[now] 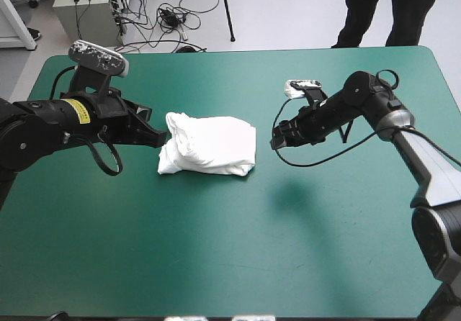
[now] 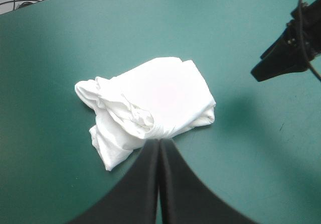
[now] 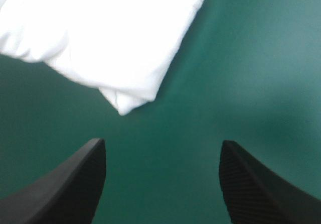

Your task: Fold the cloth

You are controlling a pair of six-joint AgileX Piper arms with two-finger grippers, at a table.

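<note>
The white T-shirt (image 1: 212, 145) lies as a folded bundle on the teal-green cover, a little left of the table's middle. Its left side is rumpled and its right side is smooth. My left gripper (image 1: 164, 139) is held high above the table, its black fingers together, well clear of the T-shirt (image 2: 160, 91). My right gripper (image 1: 276, 142) hovers a short way right of the bundle with its fingers apart. In the right wrist view a corner of the T-shirt (image 3: 100, 33) lies ahead of the right gripper (image 3: 160, 143), with bare cover between the fingers.
The teal-green cover (image 1: 238, 249) is bare in front of the bundle and to its right. The right gripper (image 2: 261, 73) shows in the left wrist view beyond the bundle, held above the table.
</note>
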